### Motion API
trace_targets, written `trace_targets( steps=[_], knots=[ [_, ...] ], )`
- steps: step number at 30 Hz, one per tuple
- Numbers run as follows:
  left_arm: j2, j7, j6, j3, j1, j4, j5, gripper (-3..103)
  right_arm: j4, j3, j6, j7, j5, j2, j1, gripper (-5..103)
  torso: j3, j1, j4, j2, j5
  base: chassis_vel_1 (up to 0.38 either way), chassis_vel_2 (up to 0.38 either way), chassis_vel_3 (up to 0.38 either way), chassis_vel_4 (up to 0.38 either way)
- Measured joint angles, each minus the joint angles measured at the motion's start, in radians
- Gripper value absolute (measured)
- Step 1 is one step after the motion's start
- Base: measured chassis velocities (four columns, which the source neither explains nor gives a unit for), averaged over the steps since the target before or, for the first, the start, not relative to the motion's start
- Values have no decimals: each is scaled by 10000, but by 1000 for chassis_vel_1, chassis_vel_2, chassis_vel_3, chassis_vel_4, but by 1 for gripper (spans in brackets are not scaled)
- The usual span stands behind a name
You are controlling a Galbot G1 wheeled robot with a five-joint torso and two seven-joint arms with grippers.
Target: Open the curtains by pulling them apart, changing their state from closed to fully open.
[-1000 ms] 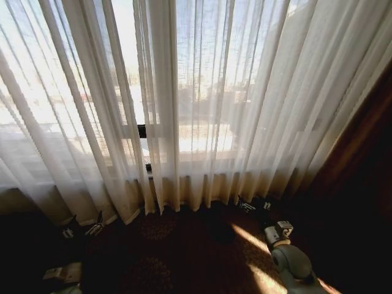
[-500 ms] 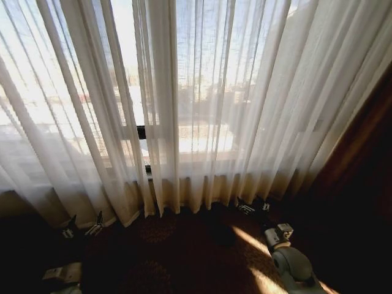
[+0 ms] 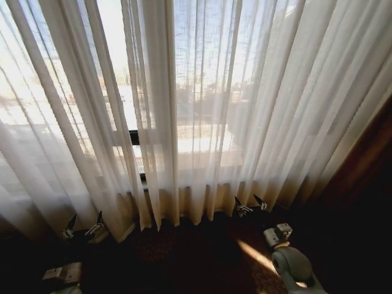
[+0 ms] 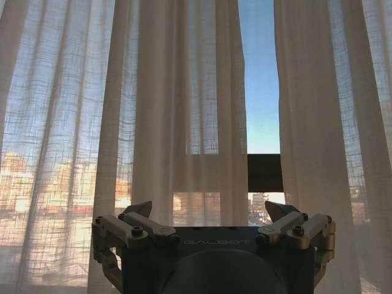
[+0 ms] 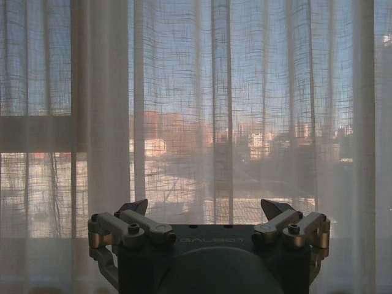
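The sheer white curtains [image 3: 245, 110] hang shut across the bright window, floor-length and pleated. Two panels meet at a narrow slit [image 3: 136, 138] where a dark window bar shows. My left gripper [image 3: 82, 226] is open, low in front of the left panel's hem. My right gripper [image 3: 250, 207] is open too, just before the right panel's hem. In the left wrist view the open gripper [image 4: 209, 211] faces the curtains [image 4: 177, 122] and the slit [image 4: 260, 110] with blue sky. In the right wrist view the open gripper [image 5: 205, 208] faces unbroken curtains [image 5: 245, 92].
A dark brown drape [image 3: 367, 184] hangs at the right edge beside the sheer fabric. Dark carpet [image 3: 196, 257] lies between me and the hem, with a sunlit patch [image 3: 257, 254] near my right arm [image 3: 291, 263].
The whole head view has shifted: the camera has come closer to the curtains. Both grippers now stand nearer the hem, with their open fingers showing more plainly.
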Motion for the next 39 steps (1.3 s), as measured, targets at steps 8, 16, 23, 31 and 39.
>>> trace_targets(
  steps=[8, 16, 23, 31, 39],
  knots=[
    [-1, 0, 0, 1, 3, 0, 0, 100, -78, -28, 123, -108, -29, 31, 28, 100, -5, -7, 6, 3, -1, -316, 408, 339, -420],
    [0, -1, 0, 0, 2, 0, 0, 100, -187, -262, 755, 231, 24, -3, 250, 100, -4, -5, 3, 4, -3, -248, 393, 229, -411],
    [0, -1, 0, 0, -3, 0, 0, 100, -532, -555, 1057, 592, -625, -51, 508, 100, 1, 6, 0, -2, 4, -135, 160, 98, -121],
    [-3, 0, 0, -2, 6, 0, 0, 100, -1169, -1232, 1177, 958, -706, -118, 1219, 100, -10, -27, 2, 14, 4, 21, -47, -19, 59],
    [-1, 0, 0, -2, 1, 0, 0, 100, -2767, -2401, 1479, 1330, -532, -272, 2821, 100, 1, 2, 5, -2, 4, 5, -11, -4, 9]
  ],
)
